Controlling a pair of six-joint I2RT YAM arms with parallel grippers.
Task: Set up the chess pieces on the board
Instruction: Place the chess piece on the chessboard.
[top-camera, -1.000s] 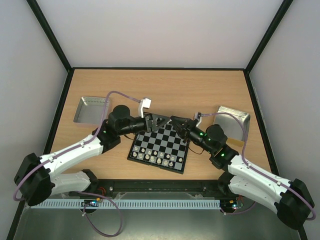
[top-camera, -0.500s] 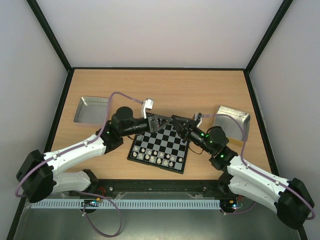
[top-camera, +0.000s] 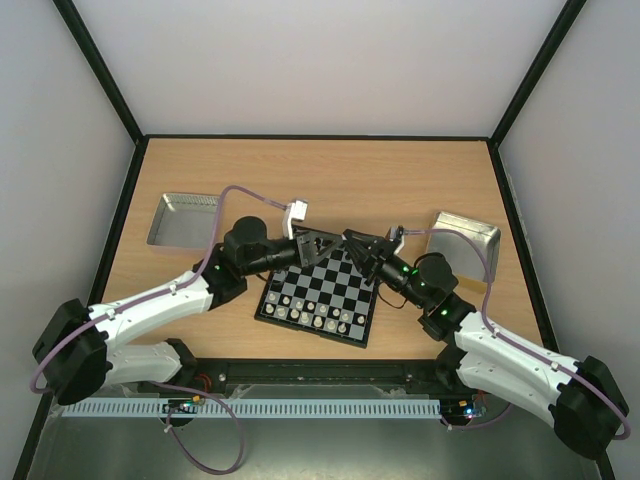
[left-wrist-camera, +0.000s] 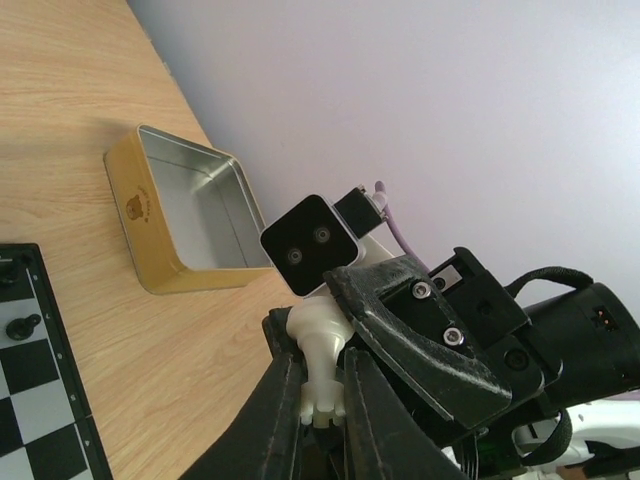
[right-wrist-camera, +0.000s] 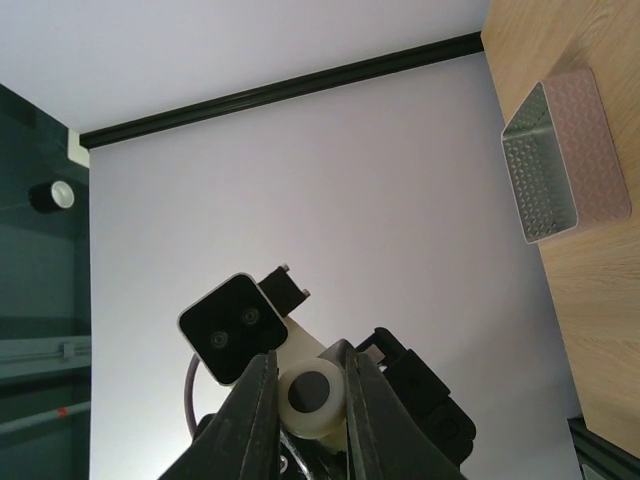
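Note:
My two grippers meet tip to tip above the far edge of the board (top-camera: 322, 288). Between them is one cream-white chess piece (left-wrist-camera: 325, 365). In the left wrist view my left gripper (left-wrist-camera: 322, 395) is shut on its notched top end, a finger on each side. In the right wrist view my right gripper (right-wrist-camera: 308, 365) is shut on the piece's round base (right-wrist-camera: 315, 398). From above, the left gripper (top-camera: 325, 243) and right gripper (top-camera: 350, 243) hide the piece. White pieces (top-camera: 318, 318) line the board's near rows. Two black pieces (left-wrist-camera: 22, 325) stand at its far edge.
A shiny metal tray (top-camera: 183, 218) lies at the back left of the wooden table and another tray (top-camera: 468, 238) at the back right. Black frame posts and pale walls enclose the table. Both arms reach in over the board's sides.
The left gripper's fingers have closed onto the white piece that the right gripper holds. The left arm has edged slightly right; the right arm has stayed put.

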